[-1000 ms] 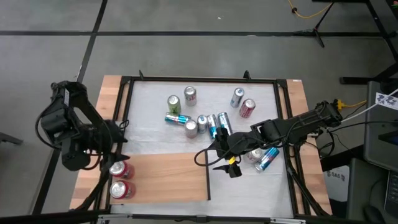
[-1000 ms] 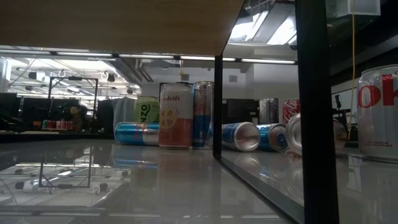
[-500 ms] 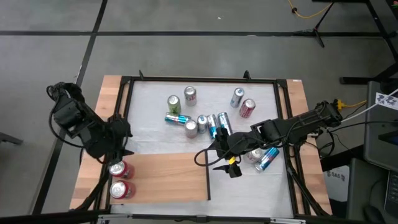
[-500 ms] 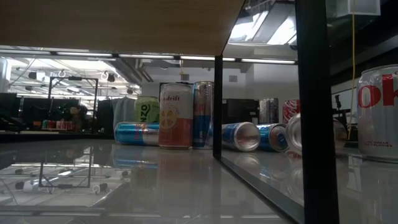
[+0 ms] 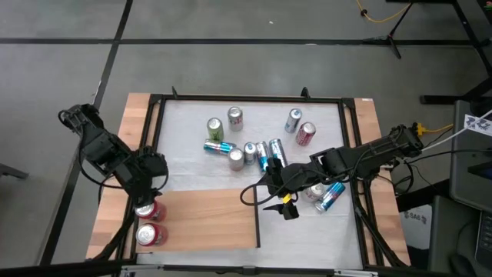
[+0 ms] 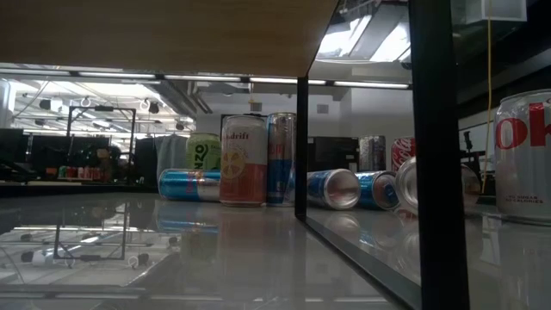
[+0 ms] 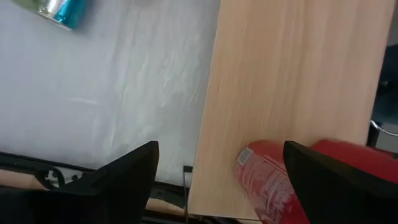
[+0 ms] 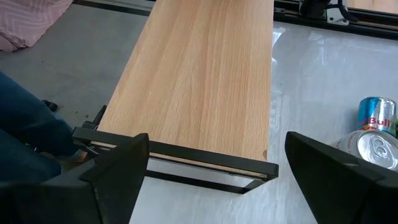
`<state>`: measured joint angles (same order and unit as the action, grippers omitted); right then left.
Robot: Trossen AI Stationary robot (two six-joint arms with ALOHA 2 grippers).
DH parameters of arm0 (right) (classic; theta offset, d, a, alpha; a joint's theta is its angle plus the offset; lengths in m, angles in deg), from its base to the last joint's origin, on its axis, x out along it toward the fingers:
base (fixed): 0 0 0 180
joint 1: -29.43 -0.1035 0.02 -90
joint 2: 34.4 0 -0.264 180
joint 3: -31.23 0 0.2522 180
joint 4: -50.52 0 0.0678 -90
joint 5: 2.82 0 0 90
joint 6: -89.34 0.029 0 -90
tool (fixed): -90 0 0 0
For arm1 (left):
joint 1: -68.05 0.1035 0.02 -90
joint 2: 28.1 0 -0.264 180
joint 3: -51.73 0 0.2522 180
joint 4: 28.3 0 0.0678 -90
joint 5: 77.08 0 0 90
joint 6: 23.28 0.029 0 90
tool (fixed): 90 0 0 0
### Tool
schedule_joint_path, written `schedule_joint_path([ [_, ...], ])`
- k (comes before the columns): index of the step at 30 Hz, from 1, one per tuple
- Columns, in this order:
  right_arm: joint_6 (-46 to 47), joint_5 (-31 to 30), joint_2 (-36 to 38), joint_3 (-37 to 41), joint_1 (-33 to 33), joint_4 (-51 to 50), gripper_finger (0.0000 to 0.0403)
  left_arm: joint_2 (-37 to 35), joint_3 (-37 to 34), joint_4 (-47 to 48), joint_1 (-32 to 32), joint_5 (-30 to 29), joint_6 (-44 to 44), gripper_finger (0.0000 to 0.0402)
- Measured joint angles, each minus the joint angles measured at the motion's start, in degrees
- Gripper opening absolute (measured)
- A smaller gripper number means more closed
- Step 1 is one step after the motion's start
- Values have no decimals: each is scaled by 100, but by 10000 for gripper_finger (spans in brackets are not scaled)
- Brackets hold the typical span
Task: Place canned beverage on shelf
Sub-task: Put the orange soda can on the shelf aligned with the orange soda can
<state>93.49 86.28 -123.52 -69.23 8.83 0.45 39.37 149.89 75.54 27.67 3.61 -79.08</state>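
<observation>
The shelf [image 5: 206,219] is a light wood panel on the table's near left; it also shows in the left wrist view [image 7: 292,81] and the right wrist view [image 8: 205,81]. Two red cans [image 5: 149,210] [image 5: 151,234] sit on its left end. My left gripper [image 5: 147,191] hangs open above them, pointing steeply down, with the farther red can below its fingers. My right gripper [image 5: 281,203] stands open above the table beside the shelf's right edge, nothing between its fingers. Several more cans [image 5: 250,150] stand or lie on the white table farther back.
Upright cans, green [image 5: 215,127], silver [image 5: 234,117] and red [image 5: 306,133], stand near the far edge. Two cans [image 5: 329,196] lie under my right arm. A black frame [image 5: 156,115] rims the table. A person's leg [image 8: 25,137] shows beyond the shelf's near end.
My left arm has swung round toward the shelf. Its gripper has turned, tipped further down and sunk a little toward the two red cans, its fingers as wide apart as before.
</observation>
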Motion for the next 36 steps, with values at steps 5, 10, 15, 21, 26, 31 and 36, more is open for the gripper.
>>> schedule_joint_path([
  [5, 0, 0, 0, -1, 0, 0, 365, -3, 0, -6, -2, 55, -62, 334],
  [10, 2, 0, 0, 0, -2, 0, 365, -4, 0, -6, -2, 201, -115, 334],
  [15, 1, 0, 0, -2, -1, 0, 365, -213, -2, -2, -2, -21, -387, 334],
  [21, 2, 0, 0, -2, 0, 0, 365, -394, -2, -3, -2, -16, -408, 334],
  [26, 1, 0, 0, -1, -1, 0, 365, -391, -45, -23, -2, -19, -320, 334],
  [31, 2, 0, 0, 0, 0, 0, 365, -410, -484, -10, -2, 294, -335, 334],
  [36, 0, 0, 0, 0, 0, 2, 365, -447, -856, -2, -45, 596, -437, 334],
])
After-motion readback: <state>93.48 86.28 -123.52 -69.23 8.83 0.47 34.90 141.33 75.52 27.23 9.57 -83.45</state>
